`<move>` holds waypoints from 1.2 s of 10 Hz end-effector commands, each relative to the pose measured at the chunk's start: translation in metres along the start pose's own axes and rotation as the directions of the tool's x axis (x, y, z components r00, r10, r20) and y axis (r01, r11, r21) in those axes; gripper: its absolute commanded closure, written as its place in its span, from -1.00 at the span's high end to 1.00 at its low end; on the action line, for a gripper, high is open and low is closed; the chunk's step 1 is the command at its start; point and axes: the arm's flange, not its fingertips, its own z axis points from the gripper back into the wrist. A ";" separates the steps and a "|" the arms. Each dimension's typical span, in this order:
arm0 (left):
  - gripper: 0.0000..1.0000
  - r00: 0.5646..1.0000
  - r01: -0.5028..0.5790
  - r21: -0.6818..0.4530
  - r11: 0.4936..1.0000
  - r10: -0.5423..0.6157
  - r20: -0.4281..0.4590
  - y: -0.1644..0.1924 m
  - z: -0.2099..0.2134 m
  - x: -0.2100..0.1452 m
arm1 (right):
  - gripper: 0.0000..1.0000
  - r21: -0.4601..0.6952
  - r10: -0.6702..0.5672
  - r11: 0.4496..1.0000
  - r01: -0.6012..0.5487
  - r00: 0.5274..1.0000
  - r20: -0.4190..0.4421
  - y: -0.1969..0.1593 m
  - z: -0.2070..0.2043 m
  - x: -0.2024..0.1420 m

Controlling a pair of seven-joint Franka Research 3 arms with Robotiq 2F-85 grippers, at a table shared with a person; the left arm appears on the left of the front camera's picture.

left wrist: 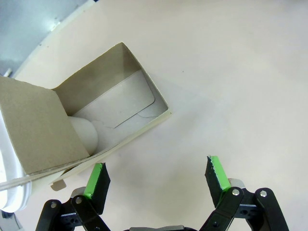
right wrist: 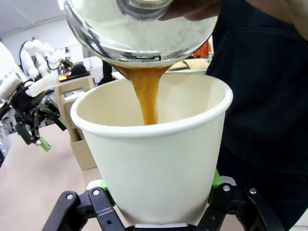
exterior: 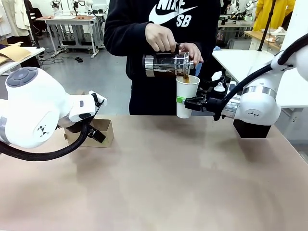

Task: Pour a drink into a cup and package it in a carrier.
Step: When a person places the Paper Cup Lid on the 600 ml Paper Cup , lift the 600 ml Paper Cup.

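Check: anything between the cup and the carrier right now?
The table between the cup and the carrier looks bare. But the jug is tipped over the cup's mouth, pouring, and the open left gripper hangs beside the carrier.

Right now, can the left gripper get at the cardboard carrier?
Probably yes: the left gripper hangs open close by the carrier, with only bare table between them.

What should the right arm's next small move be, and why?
Probably none beyond holding steady: the right gripper is shut on the cup, upright and lidless, while the person's tilted jug pours the drink into it. Moving now would likely spill.
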 end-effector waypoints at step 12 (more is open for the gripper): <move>1.00 1.000 -0.001 -0.002 1.000 0.001 0.001 0.000 0.000 0.000 | 0.60 -0.006 0.003 1.000 -0.002 1.000 0.008 0.003 0.000 0.003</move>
